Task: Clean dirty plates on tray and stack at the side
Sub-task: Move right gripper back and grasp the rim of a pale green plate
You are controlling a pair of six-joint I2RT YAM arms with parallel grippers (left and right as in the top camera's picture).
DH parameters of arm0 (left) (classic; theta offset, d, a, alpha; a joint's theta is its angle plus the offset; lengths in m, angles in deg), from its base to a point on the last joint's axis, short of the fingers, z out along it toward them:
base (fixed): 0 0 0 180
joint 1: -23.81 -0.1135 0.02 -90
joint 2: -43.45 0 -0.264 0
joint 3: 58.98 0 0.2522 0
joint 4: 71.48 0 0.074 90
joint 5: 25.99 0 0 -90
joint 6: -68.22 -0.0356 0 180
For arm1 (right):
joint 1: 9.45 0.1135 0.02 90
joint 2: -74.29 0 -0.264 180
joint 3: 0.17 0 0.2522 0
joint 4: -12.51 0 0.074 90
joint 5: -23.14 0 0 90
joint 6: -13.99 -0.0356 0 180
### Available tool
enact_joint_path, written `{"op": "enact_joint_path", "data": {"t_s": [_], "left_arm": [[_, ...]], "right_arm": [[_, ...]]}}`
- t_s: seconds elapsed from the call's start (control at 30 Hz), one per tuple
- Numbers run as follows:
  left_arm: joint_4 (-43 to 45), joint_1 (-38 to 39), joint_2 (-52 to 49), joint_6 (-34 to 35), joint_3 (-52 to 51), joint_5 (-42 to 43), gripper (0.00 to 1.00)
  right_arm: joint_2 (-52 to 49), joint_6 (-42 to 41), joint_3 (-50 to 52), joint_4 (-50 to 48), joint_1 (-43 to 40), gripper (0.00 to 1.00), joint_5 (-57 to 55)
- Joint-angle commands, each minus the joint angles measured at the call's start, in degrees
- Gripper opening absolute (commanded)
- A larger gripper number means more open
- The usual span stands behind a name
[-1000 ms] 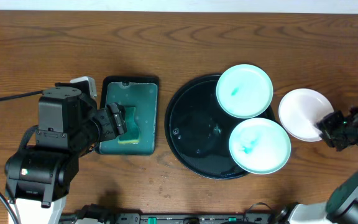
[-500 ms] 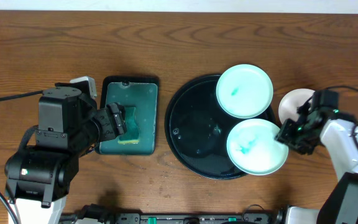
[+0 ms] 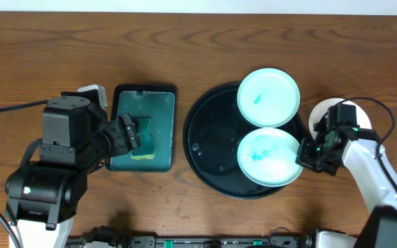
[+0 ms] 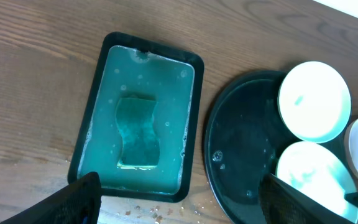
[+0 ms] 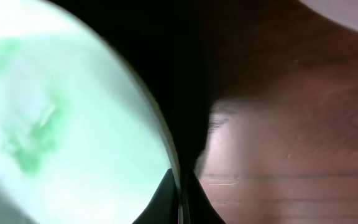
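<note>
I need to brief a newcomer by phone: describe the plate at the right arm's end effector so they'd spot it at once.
Find the big round black tray. Two teal-tinted plates sit on it; take the near plate, toward the robot. It has the bigger smear, and the right end effector pinches its rim, unlike the far plate.

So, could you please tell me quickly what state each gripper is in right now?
Left gripper: open, holding nothing.
Right gripper: shut on the rim of the nearer plate.
</note>
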Motion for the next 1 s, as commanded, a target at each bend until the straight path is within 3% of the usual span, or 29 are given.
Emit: {"op": "enact_joint_path", "data": {"t_s": [0.0,0.23,0.43,0.5,0.6,0.77,0.87,0.97], "left_arm": [[-0.2,-0.2,0.1,-0.3,0.4,0.1,0.81],[-0.2,-0.2,0.1,-0.3,0.4,0.1,0.81],[-0.2,-0.2,0.1,-0.3,0.4,0.1,0.81],[-0.2,-0.2,0.1,-0.3,0.4,0.1,0.81],[-0.2,-0.2,0.1,-0.3,0.4,0.1,0.81],[0.6,-0.2,0.1,-0.3,0.4,0.0,0.81],[3.7,-0.2,0.1,0.3,0.4,0.2,0.81],[3.8,-0.2,0.1,3.2,0.4,0.3,0.81]], "right_arm": [[4.0,-0.7,-1.6,-1.2,3.8,0.01,5.6],[4.3,-3.0,-0.8,-10.2,15.8,0.01,0.8],[-2.2,-8.8,-0.5,-17.2,22.9,0.01,-8.0],[-4.1,-6.2,-0.5,-19.0,24.0,0.12,-7.3],[-5.1,5.7,-0.5,-20.2,25.0,0.29,-2.6],[-3.3,12.2,-1.9,-17.7,25.0,0.28,-2.1],[-2.0,8.4,-1.9,-17.4,25.0,0.25,-2.3],[-2.2,-3.2,-1.8,-13.7,25.0,0.26,-2.5]]}}
